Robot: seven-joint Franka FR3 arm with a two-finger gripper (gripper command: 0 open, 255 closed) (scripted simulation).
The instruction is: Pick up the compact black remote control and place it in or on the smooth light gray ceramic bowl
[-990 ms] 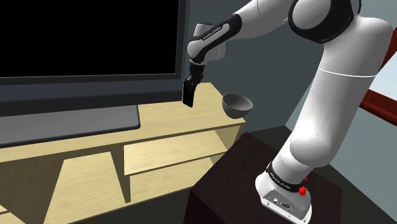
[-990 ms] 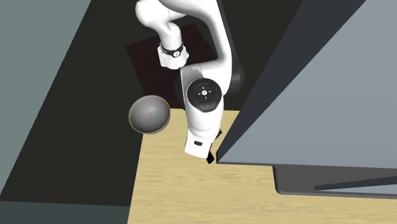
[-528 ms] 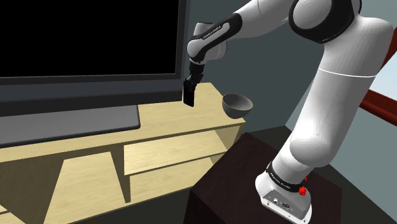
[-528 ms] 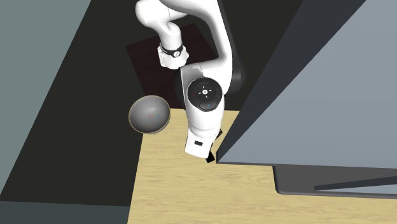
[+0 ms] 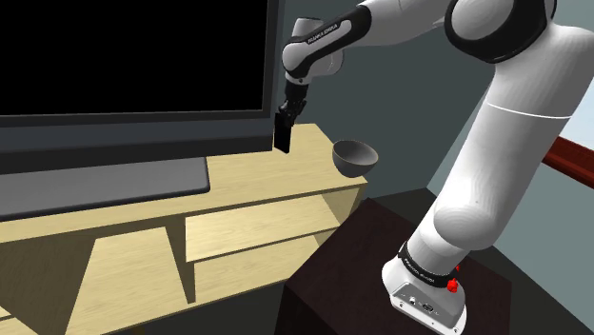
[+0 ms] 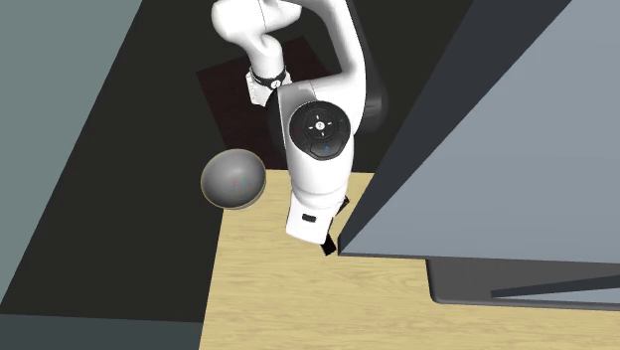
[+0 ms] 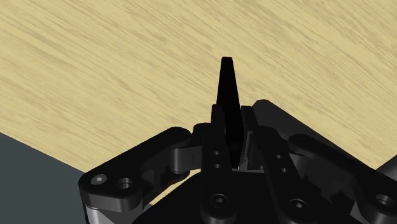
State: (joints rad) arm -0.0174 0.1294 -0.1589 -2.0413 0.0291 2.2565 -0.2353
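You see the gripper (image 5: 286,112) clamped on the black remote (image 5: 282,135), hanging upright at upper centre above the wooden cabinet top (image 5: 247,176), with the grey bowl (image 5: 353,157) apart to its right.

The arm bears the label "FRANKA EMIKA".

Soft, even light throughout, rather dim in the shoulder view. The arm (image 5: 495,162) shades gently from white to grey along its edges. In the wrist view the wood top (image 7: 95,63) is bright and crisp, and the gripper (image 7: 231,116) is near-black with a faint grey sheen.
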